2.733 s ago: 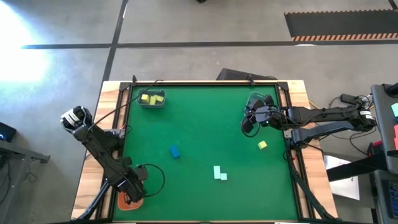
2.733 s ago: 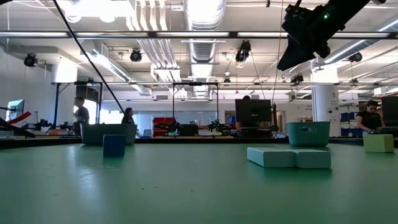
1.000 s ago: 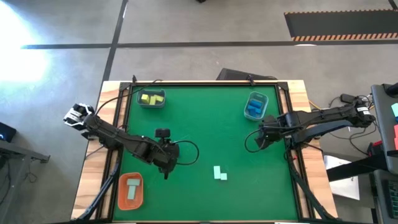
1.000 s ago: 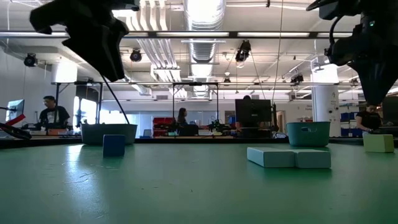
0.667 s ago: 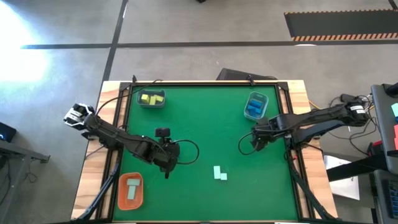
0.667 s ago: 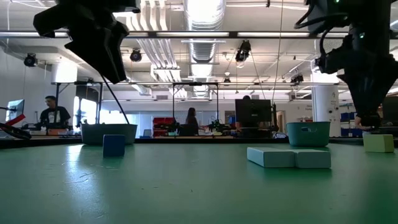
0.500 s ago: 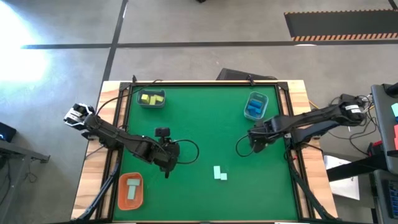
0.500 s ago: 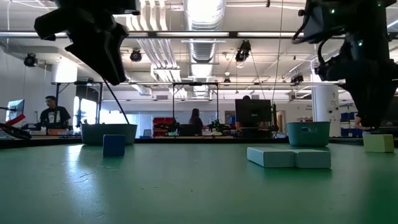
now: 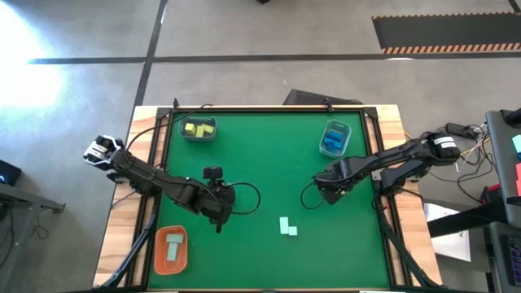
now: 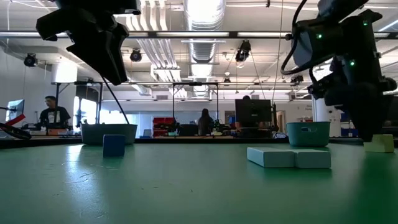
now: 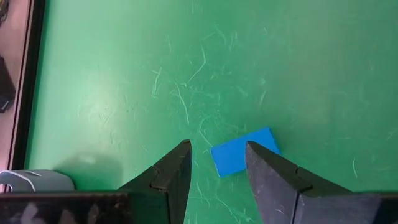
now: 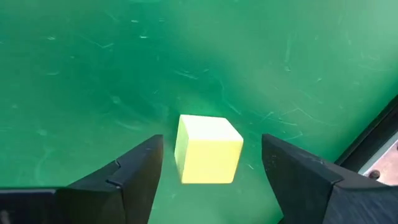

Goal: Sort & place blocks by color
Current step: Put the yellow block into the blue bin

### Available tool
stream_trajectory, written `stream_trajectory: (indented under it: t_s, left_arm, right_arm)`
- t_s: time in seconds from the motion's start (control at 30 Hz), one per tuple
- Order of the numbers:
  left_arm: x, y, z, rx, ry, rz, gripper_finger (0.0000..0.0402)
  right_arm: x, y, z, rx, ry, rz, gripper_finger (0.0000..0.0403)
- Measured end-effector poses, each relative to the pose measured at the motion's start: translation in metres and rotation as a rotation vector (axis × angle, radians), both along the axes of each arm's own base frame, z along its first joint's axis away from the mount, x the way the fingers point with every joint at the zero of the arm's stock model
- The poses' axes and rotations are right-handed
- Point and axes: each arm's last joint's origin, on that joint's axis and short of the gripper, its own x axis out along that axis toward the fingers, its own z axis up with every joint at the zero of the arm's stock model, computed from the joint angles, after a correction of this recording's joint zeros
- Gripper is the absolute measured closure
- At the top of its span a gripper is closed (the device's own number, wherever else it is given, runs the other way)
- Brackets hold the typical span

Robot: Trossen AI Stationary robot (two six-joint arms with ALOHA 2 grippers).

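Observation:
A blue block lies flat on the green table, with my left gripper open and hovering above it, left of the table's middle. A yellow cube sits on the mat near the right edge. My right gripper points down over it, open, one finger on each side with a gap to the cube. In the low view the cube peeks out beside that gripper. Two mint blocks lie side by side nearer the front.
A grey-blue tray with yellow blocks stands at the far left, and another with blue blocks at the far right. An orange tray holding two mint blocks sits at the near left corner. People move in the room behind.
My right gripper has come down and moved toward the table's middle, ending over the yellow cube. The blocks have stayed where they were.

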Motion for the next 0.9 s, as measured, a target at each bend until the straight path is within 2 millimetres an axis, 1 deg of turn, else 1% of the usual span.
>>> stream_trajectory:
  t_s: [0.17, 0.33, 0.5, 0.53, 0.6, 0.73, 0.8, 0.9]
  left_arm:
    - [0.001, 0.000, 0.000, -0.003, -0.009, 0.001, 0.0268]
    - [0.001, 0.000, 0.000, -0.004, -0.010, 0.001, 0.0268]
    - [0.002, -0.001, 0.001, -0.010, -0.024, 0.000, 0.0268]
    - [0.003, -0.001, 0.001, -0.015, -0.036, 0.000, 0.0268]
    - [0.004, -0.002, 0.002, -0.018, -0.045, -0.001, 0.0268]
    - [0.007, -0.003, 0.004, -0.028, -0.072, -0.006, 0.0268]
    - [0.009, -0.004, 0.004, -0.032, -0.096, -0.021, 0.0268]
    - [0.015, -0.006, 0.007, -0.040, -0.150, -0.052, 0.0268]
  right_arm:
    - [0.003, 0.000, -0.008, -0.001, 0.039, 0.013, 0.0170]
    - [0.004, 0.000, -0.013, 0.001, 0.065, 0.031, 0.0214]
    - [0.005, 0.000, -0.012, 0.005, 0.059, 0.052, 0.0268]
    - [0.005, 0.000, -0.012, 0.007, 0.056, 0.057, 0.0277]
    - [0.004, 0.000, -0.010, 0.011, 0.046, 0.072, 0.0280]
    - [0.005, 0.000, 0.002, -0.006, -0.016, 0.087, 0.0280]
    - [0.006, -0.001, 0.012, -0.043, -0.070, 0.100, 0.0279]
    - [0.011, -0.003, 0.030, -0.126, -0.204, 0.143, 0.0274]
